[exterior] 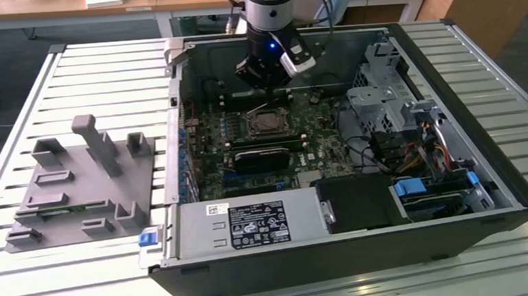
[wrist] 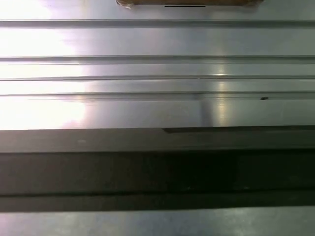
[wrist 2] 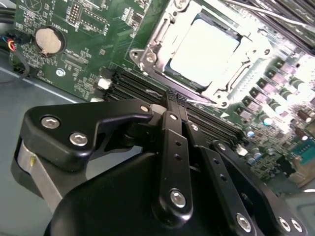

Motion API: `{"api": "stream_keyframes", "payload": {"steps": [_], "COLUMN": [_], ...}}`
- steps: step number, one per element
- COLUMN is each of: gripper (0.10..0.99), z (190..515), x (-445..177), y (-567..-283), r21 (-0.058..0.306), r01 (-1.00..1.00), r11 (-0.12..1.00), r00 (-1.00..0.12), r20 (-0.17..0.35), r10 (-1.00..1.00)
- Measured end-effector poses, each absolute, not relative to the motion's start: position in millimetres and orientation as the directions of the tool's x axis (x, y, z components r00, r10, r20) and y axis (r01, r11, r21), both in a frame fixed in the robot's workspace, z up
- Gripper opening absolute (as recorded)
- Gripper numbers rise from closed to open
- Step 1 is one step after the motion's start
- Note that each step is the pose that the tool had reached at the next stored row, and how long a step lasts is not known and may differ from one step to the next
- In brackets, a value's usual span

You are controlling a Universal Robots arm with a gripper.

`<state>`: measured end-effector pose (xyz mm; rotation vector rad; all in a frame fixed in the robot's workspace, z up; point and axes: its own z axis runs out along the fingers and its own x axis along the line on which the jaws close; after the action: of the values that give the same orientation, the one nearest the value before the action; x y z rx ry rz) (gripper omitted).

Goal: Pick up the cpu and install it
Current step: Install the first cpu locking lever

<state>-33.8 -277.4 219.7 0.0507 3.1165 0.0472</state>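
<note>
1. The black robot gripper point(exterior: 268, 86) hangs inside the open dark-grey metal computer case point(exterior: 486, 176), above the green motherboard point(exterior: 246, 156) near the case's far wall.
2. In the second wrist view the gripper point(wrist 2: 176, 98) has its two black fingers point(wrist 2: 170, 105) pressed together with nothing between them.
3. The small square silvery-grey cpu point(wrist 2: 204, 46) lies flat in the square metal-framed socket point(wrist 2: 152, 46), just beyond the fingertips and apart from them.
4. In the exterior view the cpu point(exterior: 267, 124) sits near the middle of the motherboard.
5. A grey plastic tray point(exterior: 74, 194) with upright posts rests on the slatted metal table point(exterior: 103, 75), beside the case toward the exterior view's left.
</note>
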Motion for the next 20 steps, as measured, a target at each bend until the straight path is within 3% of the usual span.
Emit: {"api": "stream_keyframes", "payload": {"steps": [20], "gripper": [0.106], "z": [203], "x": [-27], "y": [-277], "r21": [0.031], "r01": [0.032], "r11": [0.999], "r00": [-0.999], "r20": [-0.024], "r10": [0.033]}}
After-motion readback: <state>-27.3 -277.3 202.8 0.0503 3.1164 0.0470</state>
